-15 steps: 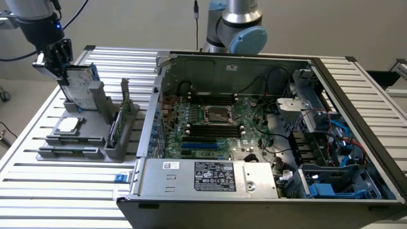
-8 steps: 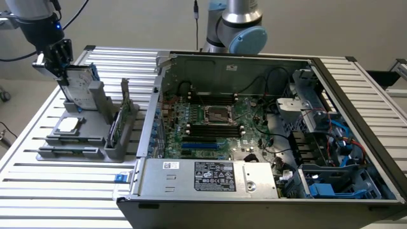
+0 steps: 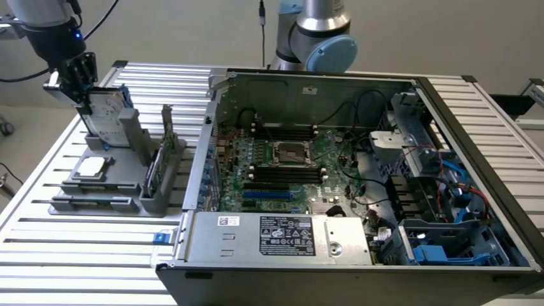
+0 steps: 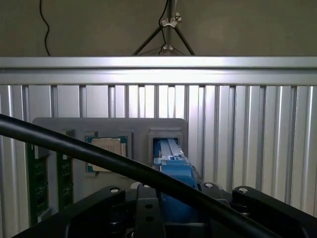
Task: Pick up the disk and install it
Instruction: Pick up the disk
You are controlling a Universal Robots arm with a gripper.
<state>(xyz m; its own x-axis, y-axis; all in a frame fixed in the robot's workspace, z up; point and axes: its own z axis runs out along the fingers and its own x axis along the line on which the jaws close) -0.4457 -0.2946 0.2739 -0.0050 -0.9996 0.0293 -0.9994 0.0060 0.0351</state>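
Blue-framed disk (image 3: 108, 107) | claw (image 3: 88, 102) clamped on it | arm (image 3: 51, 29) pointing down over grey holder (image 3: 127, 137)

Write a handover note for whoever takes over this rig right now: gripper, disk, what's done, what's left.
Gripper: closed on the top edge of the disk, with the blue carrier between its fingers.
Disk: upright in the slot of the grey holder at the exterior view's left, beside the open computer case. I cannot tell whether it is raised at all.
Done: disk grasped.
Left: disk is not yet clear of the holder and not installed in the case.
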